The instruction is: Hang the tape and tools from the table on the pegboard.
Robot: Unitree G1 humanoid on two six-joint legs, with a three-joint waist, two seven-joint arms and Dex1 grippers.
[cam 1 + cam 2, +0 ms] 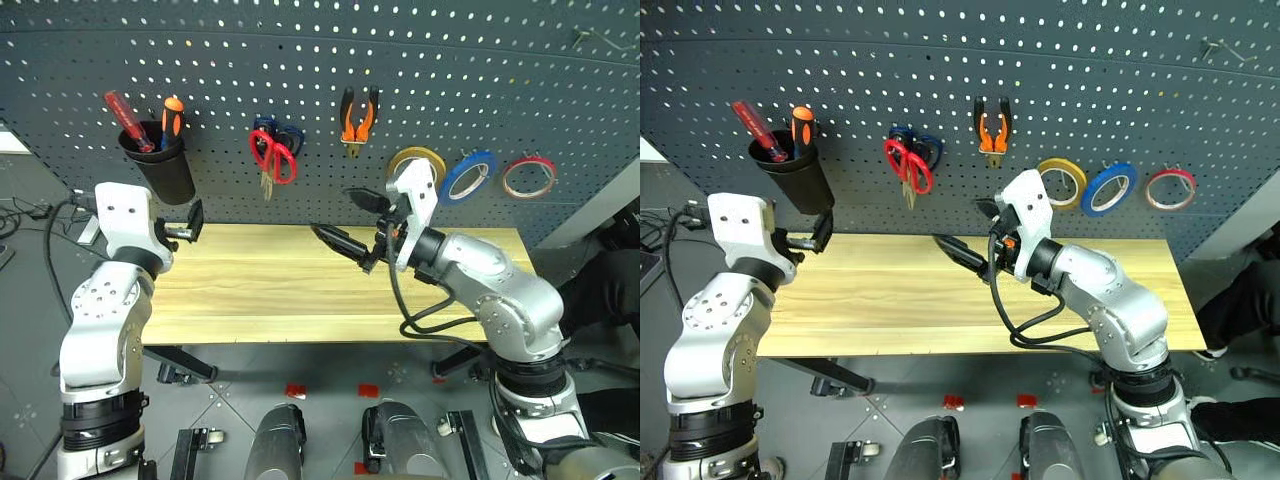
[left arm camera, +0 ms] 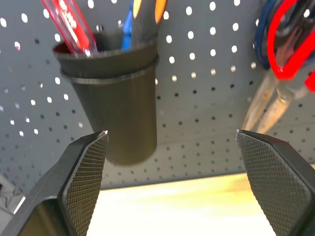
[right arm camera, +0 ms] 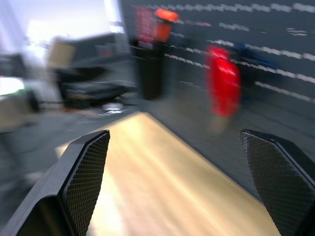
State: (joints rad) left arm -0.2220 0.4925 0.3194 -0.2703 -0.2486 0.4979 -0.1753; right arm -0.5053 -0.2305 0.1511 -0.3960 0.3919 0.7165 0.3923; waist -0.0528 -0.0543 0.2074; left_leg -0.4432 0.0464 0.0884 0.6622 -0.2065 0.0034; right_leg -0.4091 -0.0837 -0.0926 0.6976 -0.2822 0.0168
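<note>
The surface [image 1: 270,290] is pale, smooth wood grain. The pegboard [image 1: 420,80] looks matt grey. The pincer pads [image 2: 86,179] are cross-hatched black.

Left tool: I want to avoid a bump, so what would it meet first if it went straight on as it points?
Probably the black cup on the pegboard; the open left tool aims near its lower edge, though depth is unclear.

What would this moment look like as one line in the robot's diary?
wood-grain table: bare | grey pegboard: holds red-handled scissors, orange-handled pliers, blue tape ring | left gripper: open | right gripper: open
</note>
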